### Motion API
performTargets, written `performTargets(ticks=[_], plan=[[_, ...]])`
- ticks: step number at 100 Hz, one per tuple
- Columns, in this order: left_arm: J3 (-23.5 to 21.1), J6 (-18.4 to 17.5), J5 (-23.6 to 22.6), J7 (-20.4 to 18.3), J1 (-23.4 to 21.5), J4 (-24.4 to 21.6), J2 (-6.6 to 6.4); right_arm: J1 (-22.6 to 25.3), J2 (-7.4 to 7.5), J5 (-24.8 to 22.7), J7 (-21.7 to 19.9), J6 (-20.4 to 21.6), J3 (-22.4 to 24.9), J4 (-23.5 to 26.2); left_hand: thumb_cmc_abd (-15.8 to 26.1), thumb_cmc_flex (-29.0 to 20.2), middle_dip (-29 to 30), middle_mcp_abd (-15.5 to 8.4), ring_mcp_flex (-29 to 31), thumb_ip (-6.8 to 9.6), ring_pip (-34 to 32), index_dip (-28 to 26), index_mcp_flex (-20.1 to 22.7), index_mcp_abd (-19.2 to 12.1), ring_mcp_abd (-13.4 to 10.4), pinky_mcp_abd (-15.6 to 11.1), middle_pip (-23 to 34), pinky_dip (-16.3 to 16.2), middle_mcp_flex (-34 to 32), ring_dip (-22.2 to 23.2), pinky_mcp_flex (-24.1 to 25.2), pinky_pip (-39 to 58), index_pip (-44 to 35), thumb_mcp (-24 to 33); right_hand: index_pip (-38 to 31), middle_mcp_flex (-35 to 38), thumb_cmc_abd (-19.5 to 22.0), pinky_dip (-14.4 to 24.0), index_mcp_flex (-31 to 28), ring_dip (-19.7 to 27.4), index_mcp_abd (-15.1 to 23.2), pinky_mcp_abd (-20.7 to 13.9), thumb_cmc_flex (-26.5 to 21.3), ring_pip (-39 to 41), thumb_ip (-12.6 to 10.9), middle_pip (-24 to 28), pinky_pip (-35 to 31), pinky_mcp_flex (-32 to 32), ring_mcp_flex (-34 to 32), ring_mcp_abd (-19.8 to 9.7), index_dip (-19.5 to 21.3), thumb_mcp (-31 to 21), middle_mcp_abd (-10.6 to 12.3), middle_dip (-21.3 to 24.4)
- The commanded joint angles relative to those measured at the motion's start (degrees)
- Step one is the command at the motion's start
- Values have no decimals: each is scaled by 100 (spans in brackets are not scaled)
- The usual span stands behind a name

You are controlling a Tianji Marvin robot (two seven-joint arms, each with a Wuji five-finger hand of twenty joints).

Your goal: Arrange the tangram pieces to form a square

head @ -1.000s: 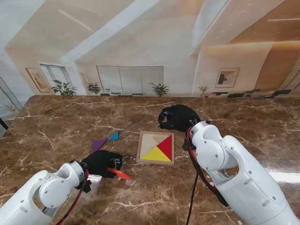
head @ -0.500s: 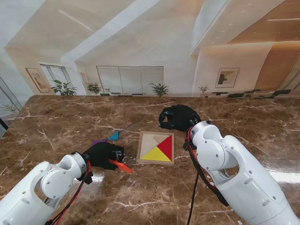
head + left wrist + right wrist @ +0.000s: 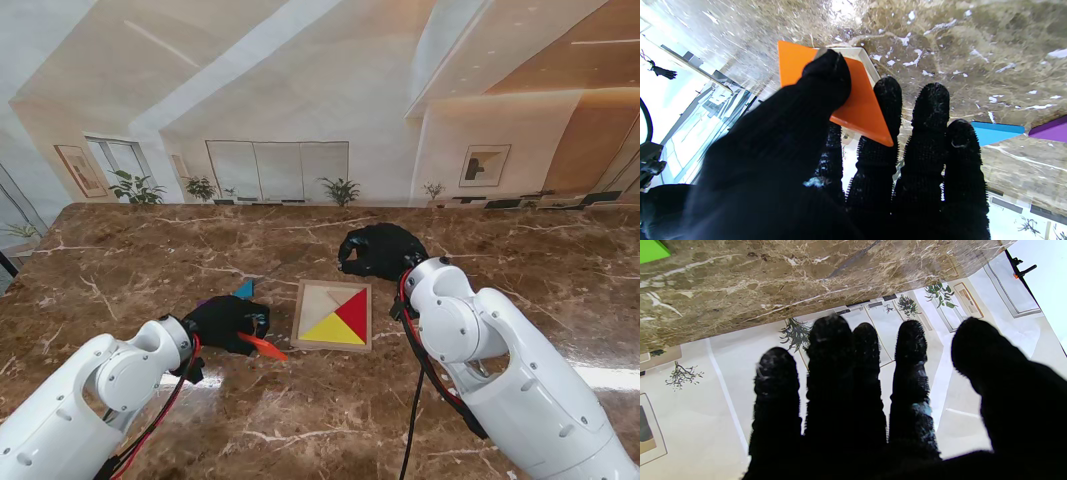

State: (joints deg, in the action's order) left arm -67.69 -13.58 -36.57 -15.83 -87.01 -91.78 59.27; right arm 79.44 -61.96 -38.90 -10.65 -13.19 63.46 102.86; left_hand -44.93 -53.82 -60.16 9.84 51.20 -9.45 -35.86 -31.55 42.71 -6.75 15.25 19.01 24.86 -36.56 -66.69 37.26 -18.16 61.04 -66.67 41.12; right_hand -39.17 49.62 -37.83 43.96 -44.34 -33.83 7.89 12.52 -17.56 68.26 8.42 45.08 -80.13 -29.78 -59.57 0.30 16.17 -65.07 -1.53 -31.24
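- Tangram pieces are split: a red triangle (image 3: pixel 353 312) and a yellow triangle (image 3: pixel 329 330) already sit in the square wooden tray (image 3: pixel 333 346) at table centre, whose far-left half is bare.
- Left hand (image 3: pixel 226 322), in a black glove, sits at 9 o'clock from the tray, just beside its left rim, clamped on a flat orange parallelogram (image 3: pixel 853 100) between thumb and fingers (image 3: pixel 887 100).
- A blue piece (image 3: pixel 244 291) and a purple piece (image 3: pixel 1048 130) lie on the table at 12 o'clock from that hand, near each other.
- Right hand (image 3: pixel 381 250) rests at 1 o'clock from the tray, fingers spread, holding nothing; a green piece (image 3: pixel 651 250) lies near it.
- Step in hand, as I judge it: carrying the orange parallelogram to the tray's bare half.
- To do it well: keep the piece level, turn the wrist so its long edge matches the diagonal of the seated triangles, lower one corner into the frame first, then ease the pinch off without nudging the red and yellow pieces.
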Motion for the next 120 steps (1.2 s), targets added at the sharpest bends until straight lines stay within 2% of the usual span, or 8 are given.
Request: performTargets(ticks=[1, 40, 70, 102, 120], plan=[[71, 59, 37, -103, 113, 64, 5, 12, -6, 41, -65, 12, -16, -51, 80, -432, -126, -111, -7, 221, 71, 4, -10, -68, 42, 57, 47, 103, -129, 88, 112, 122, -343, 195, -75, -23, 157, -21, 40, 25, -22, -7, 234, 53, -143, 34, -181, -31, -175, -43, 25, -10, -8, 24], [554, 331, 317, -779, 783, 301, -81, 12, -5, 62, -74, 13, -18, -64, 175, -419, -176, -120, -89, 239, 104, -68, -95, -91, 5, 60, 47, 114, -60, 47, 224, 55, -351, 157, -74, -27, 165, -24, 45, 26, -25, -11, 230, 54, -147, 36, -183, -30, -176, -40, 23, -13, -7, 25], [1074, 549, 349, -1312, 1489, 497, -153, 5, 6, 83, -126, 46, -29, -85, 318, -405, -240, -159, -247, 270, 135, -192, -228, -167, -58, -30, 31, 114, 70, -14, 374, -7, -351, 107, -72, -30, 182, -26, 59, 26, -19, -20, 236, 52, -149, 34, -184, -25, -168, -47, 21, -11, -16, 27], [1773, 552, 103, -1324, 2248, 896, -138, -10, 10, 117, -160, 51, -39, -104, 402, -391, -298, -248, -387, 299, 139, -327, -315, -300, -137, -128, 19, 103, 188, -65, 483, -34, -371, 84, -72, -30, 201, -27, 65, 24, -23, -23, 244, 58, -153, 35, -187, -21, -166, -40, 21, -7, -14, 28], [2160, 437, -81, -1102, 2589, 1152, -92, -11, 17, 131, -196, 45, -45, -105, 359, -417, -289, -330, -444, 304, 206, -422, -270, -414, -208, -210, -14, 111, 222, -142, 516, -48, -376, 122, -73, -25, 208, -27, 68, 25, -25, -14, 247, 60, -154, 36, -189, -21, -169, -35, 21, -10, -14, 28]])
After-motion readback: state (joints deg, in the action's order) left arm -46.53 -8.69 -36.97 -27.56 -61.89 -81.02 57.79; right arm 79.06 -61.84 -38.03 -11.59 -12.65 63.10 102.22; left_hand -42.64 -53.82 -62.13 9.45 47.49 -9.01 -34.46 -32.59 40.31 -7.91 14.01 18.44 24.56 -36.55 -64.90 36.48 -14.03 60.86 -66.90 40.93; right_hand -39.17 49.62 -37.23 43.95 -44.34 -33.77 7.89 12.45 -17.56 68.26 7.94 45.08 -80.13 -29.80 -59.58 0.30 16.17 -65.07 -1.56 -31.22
